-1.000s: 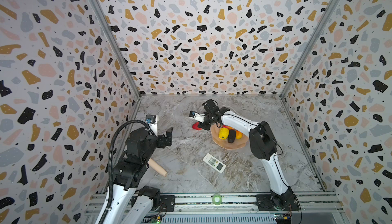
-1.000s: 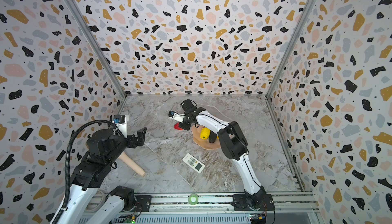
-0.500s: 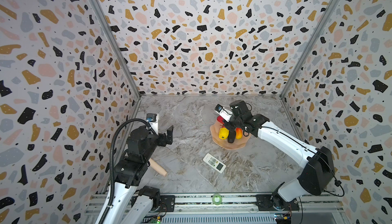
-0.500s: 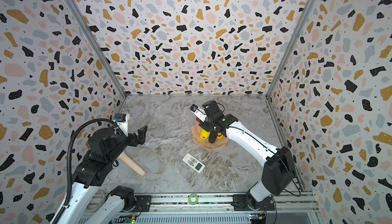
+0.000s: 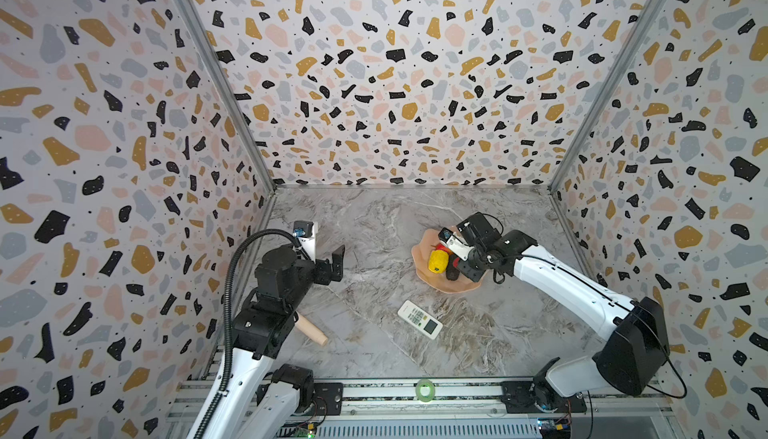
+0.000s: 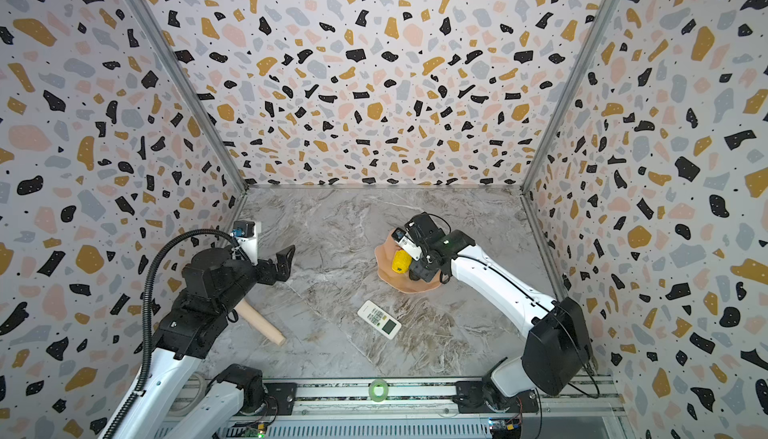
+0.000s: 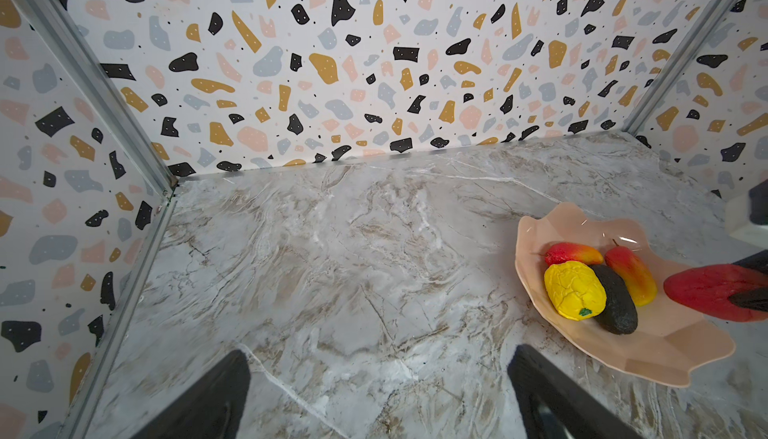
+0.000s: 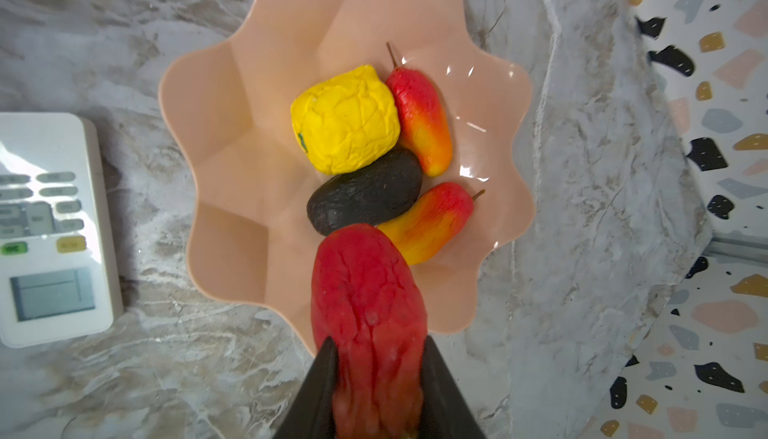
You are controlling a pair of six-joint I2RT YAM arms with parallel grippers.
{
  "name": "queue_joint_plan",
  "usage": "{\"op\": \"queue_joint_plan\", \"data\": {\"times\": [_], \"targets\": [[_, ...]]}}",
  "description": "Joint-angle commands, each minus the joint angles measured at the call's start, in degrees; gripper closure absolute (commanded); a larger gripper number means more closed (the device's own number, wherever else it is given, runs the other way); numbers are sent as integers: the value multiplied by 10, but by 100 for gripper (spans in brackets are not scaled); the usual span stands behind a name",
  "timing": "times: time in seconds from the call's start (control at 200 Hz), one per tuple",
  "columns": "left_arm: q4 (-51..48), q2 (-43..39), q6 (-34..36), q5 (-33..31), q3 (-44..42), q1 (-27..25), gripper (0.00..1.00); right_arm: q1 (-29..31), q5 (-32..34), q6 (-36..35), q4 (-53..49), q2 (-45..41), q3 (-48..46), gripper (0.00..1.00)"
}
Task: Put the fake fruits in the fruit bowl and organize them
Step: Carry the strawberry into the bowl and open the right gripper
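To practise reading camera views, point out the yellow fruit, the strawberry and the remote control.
yellow fruit (image 8: 345, 119): right wrist view, middle of skin.
strawberry (image 8: 368, 287): right wrist view, red body.
remote control (image 5: 419, 319): in a top view, keypad.

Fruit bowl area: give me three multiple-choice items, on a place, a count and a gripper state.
1. The remote control lies: A on the table outside the fruit bowl; B inside it; C against the back wall.
2. Fruits lying in the bowl: A two; B six; C four.
3. The right gripper is: A open, empty; B shut on the red strawberry; C shut on the remote control.
A, it lies on bare table; C, lumpy yellow fruit, blackish oval, two mangoes; B, fingers pinch the strawberry.
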Motion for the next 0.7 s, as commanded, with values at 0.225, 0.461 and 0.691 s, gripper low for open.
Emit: {"op": "queue_joint_plan", "data": {"times": [0.225, 0.461, 0.691], "targets": [[31, 3, -8, 20, 2, -3, 0, 4, -24, 5, -38, 50, -17, 65], [34, 8, -7, 23, 4, -3, 0, 3, -1, -2, -36, 82, -3, 58], [22, 2, -1, 13, 9, -3, 0, -1, 41, 0, -15, 83, 14, 24]]}}
